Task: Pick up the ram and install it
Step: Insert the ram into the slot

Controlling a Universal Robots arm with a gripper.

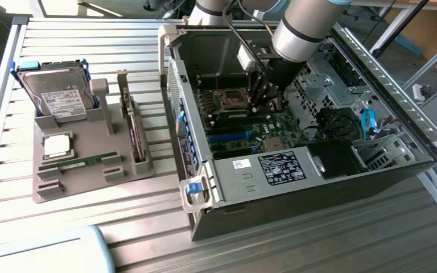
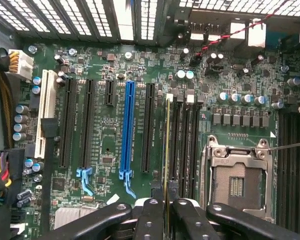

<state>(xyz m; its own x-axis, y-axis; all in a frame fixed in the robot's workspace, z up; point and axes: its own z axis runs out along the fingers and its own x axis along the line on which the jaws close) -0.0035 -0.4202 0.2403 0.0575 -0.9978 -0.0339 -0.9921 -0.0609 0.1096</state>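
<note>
Ram (image 2: 167, 145) edge-on in tool (image 2: 166, 192) grip at motherboard memory slots (image 2: 184, 145)

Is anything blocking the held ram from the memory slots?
Nothing visible does. The ram, clamped edge-on between the fingers, lines up with the black memory slots beside the processor socket; no cable crosses them.

Your exterior camera sits high and off the arm. It looks down at an angle across the slatted table (image 1: 89, 40) into the open computer case (image 1: 295, 205) from a middling distance. Your wrist camera hangs close above the motherboard (image 2: 110, 140) and faces it squarely past the gripper (image 2: 166, 195). Both views share the motherboard and processor socket (image 2: 235, 185).
</note>
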